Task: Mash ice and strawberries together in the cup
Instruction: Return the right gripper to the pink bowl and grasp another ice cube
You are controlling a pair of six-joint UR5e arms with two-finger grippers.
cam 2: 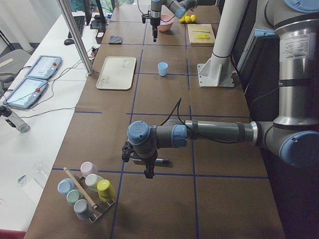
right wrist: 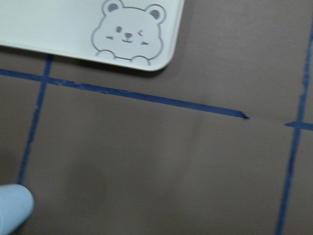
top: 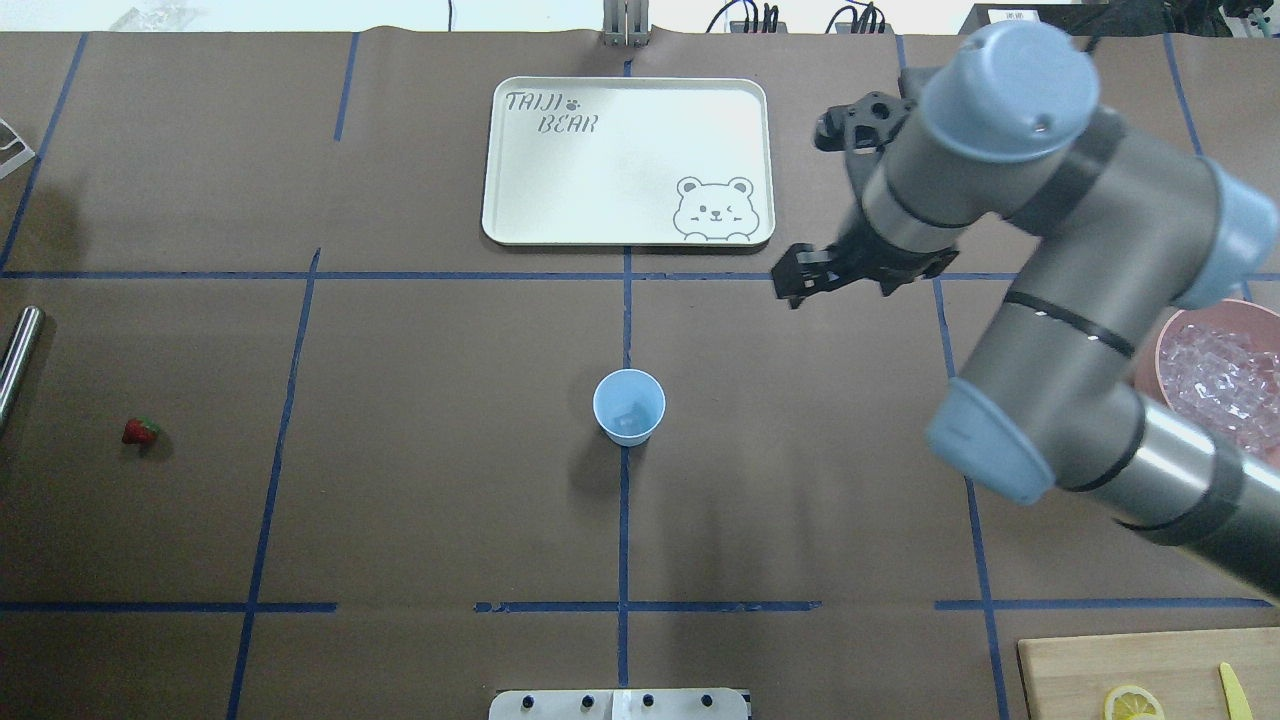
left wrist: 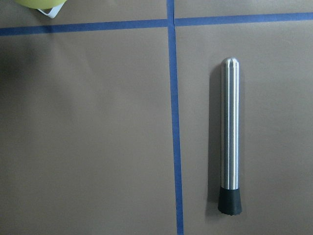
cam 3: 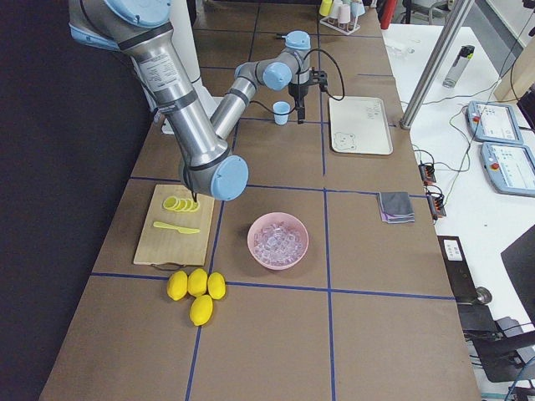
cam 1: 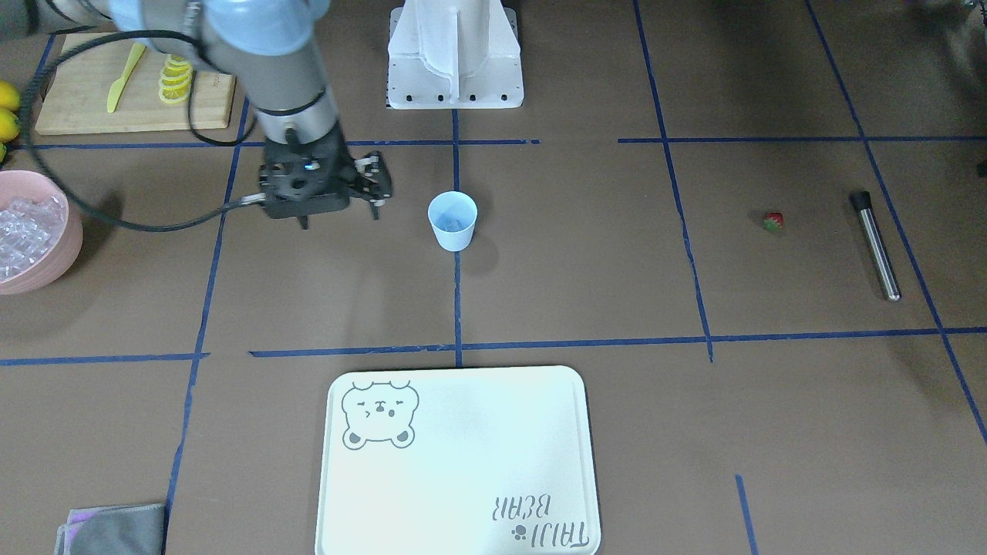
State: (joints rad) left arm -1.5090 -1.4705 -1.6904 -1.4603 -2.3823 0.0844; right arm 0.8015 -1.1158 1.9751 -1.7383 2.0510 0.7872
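The light-blue cup (cam 1: 453,220) stands upright at the table's middle, also in the overhead view (top: 629,405). A clear ice cube (top: 630,412) seems to lie inside it. More ice fills the pink bowl (cam 1: 31,231). The strawberry (cam 1: 773,221) lies alone on the table, also in the overhead view (top: 141,431). My right gripper (cam 1: 340,220) is open and empty. It hovers beside the cup, between cup and bowl. My left gripper (cam 2: 148,173) shows only in the exterior left view, empty, so I cannot tell whether it is open. Its wrist camera looks down on a steel muddler (left wrist: 230,132).
The muddler (cam 1: 875,245) lies near the strawberry. A white bear tray (cam 1: 463,462) sits across from the cup. A cutting board (cam 1: 77,100) holds lemon slices and a yellow knife. Whole lemons (cam 3: 196,288), a grey cloth (cam 1: 112,530) and a cup rack (cam 2: 87,191) are at the edges.
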